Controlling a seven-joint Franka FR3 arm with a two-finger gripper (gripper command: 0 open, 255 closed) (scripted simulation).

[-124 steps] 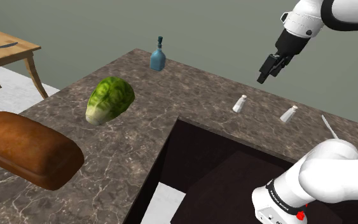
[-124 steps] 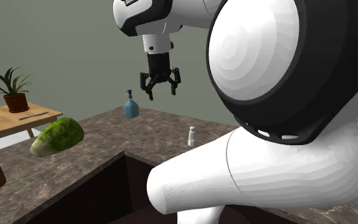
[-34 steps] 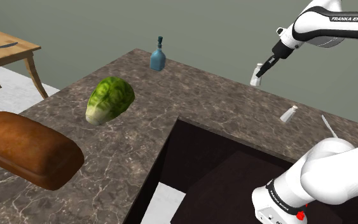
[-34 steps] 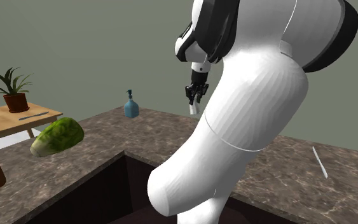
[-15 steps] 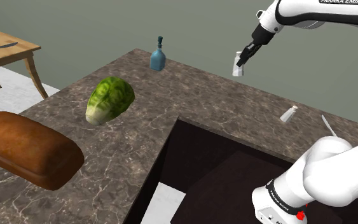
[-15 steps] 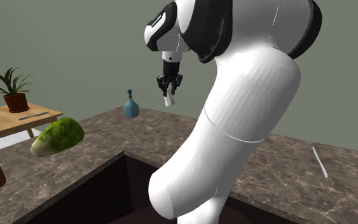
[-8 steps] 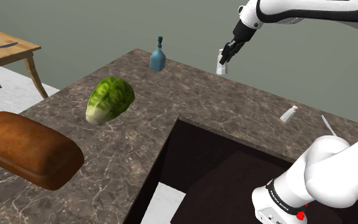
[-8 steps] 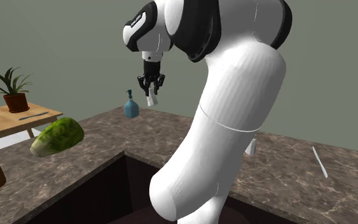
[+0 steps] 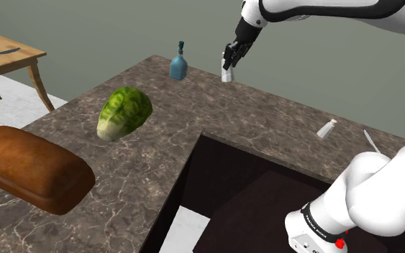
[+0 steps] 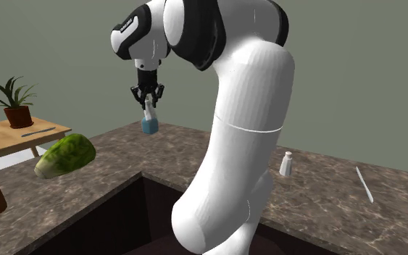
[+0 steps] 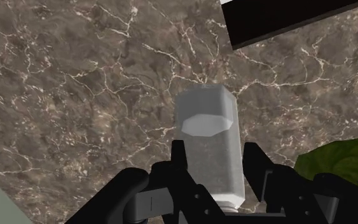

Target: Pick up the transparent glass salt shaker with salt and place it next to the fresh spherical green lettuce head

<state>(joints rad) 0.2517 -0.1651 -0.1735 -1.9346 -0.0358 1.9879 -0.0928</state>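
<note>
Shoulder view: claw (image 9: 229,63) clamped on salt shaker (image 9: 226,75), shaker in air above far part of counter (image 9: 265,115), near blue bottle (image 9: 178,66); lettuce (image 9: 124,112) on counter, well apart toward view's left; second shaker (image 9: 326,129) stands toward view's right.
Second exterior view: claw (image 10: 147,96) grips salt shaker (image 10: 148,110) above counter (image 10: 325,195); lettuce (image 10: 66,155) far left.
Wrist view: fingers (image 11: 179,153) clasp pale salt shaker (image 11: 209,146) on both sides; brown marbled counter (image 11: 75,95) below; lettuce (image 11: 336,162) at frame edge.

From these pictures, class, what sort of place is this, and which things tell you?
Probably a home kitchen: a stone-patterned counter, with a lettuce, a loaf of bread and a salt shaker held above it.
</note>
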